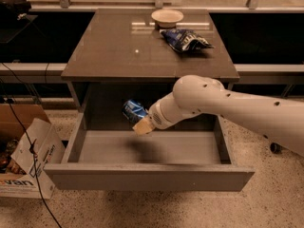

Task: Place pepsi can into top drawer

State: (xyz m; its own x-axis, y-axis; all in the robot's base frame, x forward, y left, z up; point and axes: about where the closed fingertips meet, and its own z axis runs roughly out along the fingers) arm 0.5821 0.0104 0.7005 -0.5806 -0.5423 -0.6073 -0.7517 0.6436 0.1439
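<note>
Camera view gives us one hand point(142, 124) clamped on the one pepsi can point(134, 111), tilted in the air over the open top drawer point(147, 177), while above that drawer the counter point(123, 51) carries one bowl point(167, 17) and one snack bag point(186, 39).

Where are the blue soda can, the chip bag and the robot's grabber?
pepsi can point(133, 112): camera view, its blue side.
snack bag point(185, 40): camera view, its middle.
gripper point(141, 124): camera view, between its fingertips, gripping the can over the top drawer point(147, 175).
</note>
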